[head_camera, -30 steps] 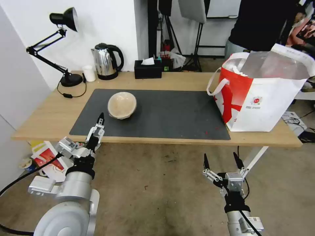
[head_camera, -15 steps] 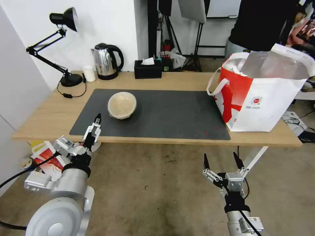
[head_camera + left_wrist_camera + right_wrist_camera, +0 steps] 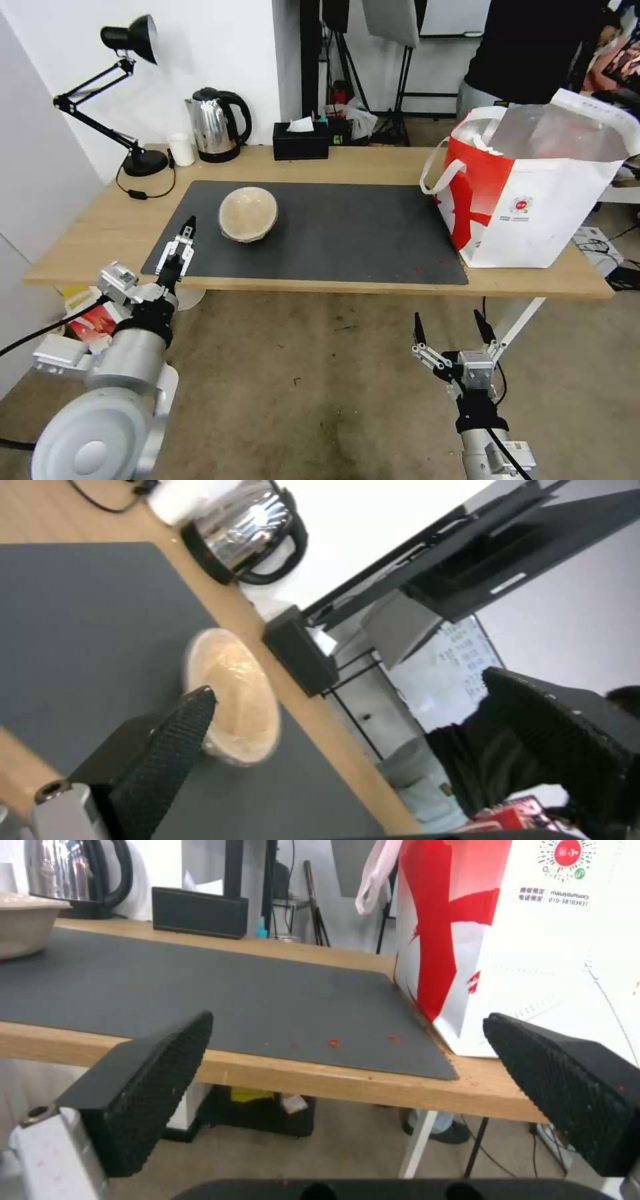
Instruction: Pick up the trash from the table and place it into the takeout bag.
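The trash in sight is a tan paper bowl [image 3: 248,213] sitting upright on the left half of the dark grey mat [image 3: 347,227] of the table [image 3: 100,227]; it also appears in both wrist views [image 3: 233,695] [image 3: 20,922]. My left gripper [image 3: 181,235] [image 3: 347,687] is open over the mat's front-left corner, a little left of the bowl and nearer to me, apart from it. The takeout bag [image 3: 533,193] [image 3: 533,940] stands open on the table's right end, foil lining showing. My right gripper [image 3: 447,317] [image 3: 347,1017] is open in front of the table's front edge, empty.
Along the back edge stand a black desk lamp [image 3: 145,162], a small white cup [image 3: 181,149], a steel kettle [image 3: 217,125] and a black tissue box [image 3: 301,140]. A red-and-white box [image 3: 90,320] lies on the floor under the left end. A person stands behind the bag.
My left gripper has moved slightly to the left, still above the mat's front-left corner. The right arm, bowl and bag have not moved.
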Tool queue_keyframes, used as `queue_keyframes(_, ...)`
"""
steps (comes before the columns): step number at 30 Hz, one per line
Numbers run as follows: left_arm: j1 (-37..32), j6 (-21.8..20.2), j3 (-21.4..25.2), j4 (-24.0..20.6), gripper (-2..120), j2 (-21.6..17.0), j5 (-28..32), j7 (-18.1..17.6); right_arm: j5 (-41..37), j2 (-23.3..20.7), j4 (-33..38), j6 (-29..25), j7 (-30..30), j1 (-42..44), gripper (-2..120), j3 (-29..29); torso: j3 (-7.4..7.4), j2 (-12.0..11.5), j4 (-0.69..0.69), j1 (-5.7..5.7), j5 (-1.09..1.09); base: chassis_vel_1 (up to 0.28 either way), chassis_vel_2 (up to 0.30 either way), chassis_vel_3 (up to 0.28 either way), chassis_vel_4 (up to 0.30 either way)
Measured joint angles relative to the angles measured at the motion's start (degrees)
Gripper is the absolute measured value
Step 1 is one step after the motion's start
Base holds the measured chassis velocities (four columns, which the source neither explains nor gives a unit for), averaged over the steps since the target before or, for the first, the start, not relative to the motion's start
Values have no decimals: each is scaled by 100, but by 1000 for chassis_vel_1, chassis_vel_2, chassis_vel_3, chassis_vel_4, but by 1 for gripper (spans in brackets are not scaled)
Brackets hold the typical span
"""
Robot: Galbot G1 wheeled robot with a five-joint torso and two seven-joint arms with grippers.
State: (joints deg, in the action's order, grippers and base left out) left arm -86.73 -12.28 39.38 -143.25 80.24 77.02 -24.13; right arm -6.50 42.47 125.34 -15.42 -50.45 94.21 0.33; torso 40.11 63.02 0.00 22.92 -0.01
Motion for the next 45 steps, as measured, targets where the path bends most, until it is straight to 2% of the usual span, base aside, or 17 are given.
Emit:
queue_keyframes(7,140,-205,193,2,100,-264,612,1,0,0,0,0,0,0,100,0,0,0,1,0,0,0,0,0,0)
queue_keyframes(12,283,-403,286,197,100,-424,957,9,0,0,0,0,0,0,100,0,0,0,0,0,0,0,0,0,0)
queue_keyframes(15,419,-470,336,301,100,-555,1403,11,0,0,0,0,0,0,100,0,0,0,0,0,1,0,0,0,0)
queue_keyframes(25,671,-687,386,597,100,-816,1880,-96,0,0,0,0,0,0,100,0,0,0,0,0,0,0,0,0,0)
queue_keyframes(33,789,-740,339,735,100,-892,1860,-190,0,0,0,0,0,0,100,0,0,0,0,0,1,0,0,0,0)
queue_keyframes(40,868,-626,240,918,100,-984,1260,-153,0,0,0,0,0,0,100,0,0,0,1,0,1,0,0,0,0)
queue_keyframes(45,983,-603,197,1071,100,-1032,1211,-251,0,0,0,0,0,0,100,0,0,0,0,0,0,0,0,0,0)
